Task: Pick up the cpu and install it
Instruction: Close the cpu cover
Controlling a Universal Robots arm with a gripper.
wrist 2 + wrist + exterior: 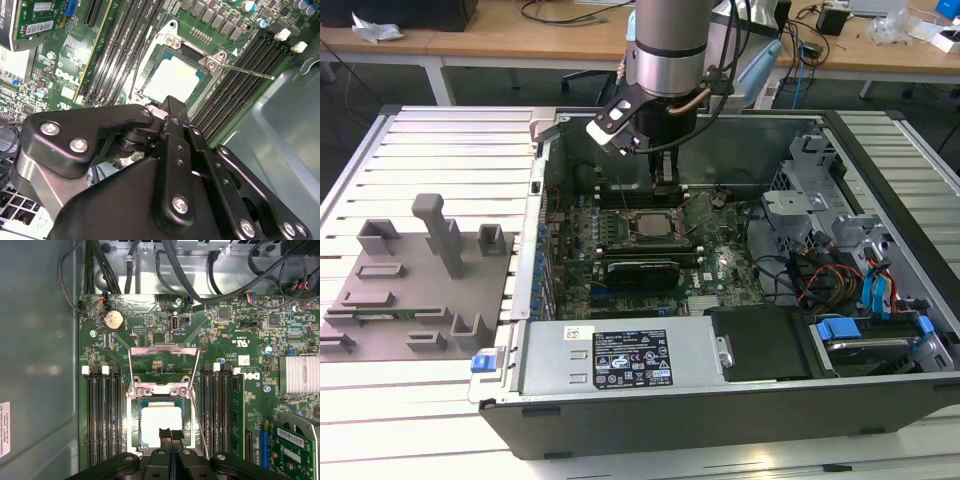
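The cpu (161,422) is a pale silvery square lying flat in the motherboard's socket, seen also in the second wrist view (172,80) and in the exterior view (648,227). The socket's load plate (163,356) stands swung open, and its thin lever (198,416) is raised beside the socket. My gripper (663,183) hangs just above the socket, inside the open computer case. In the first wrist view its black fingertips (164,433) meet over the chip's near edge, shut with nothing between them.
Black memory slots (102,415) flank the socket on both sides. A black expansion card (642,271) lies in front of the socket. Cables and a drive cage (820,190) crowd the case's right side. A grey fixture plate (415,270) sits on the table at the exterior view's left.
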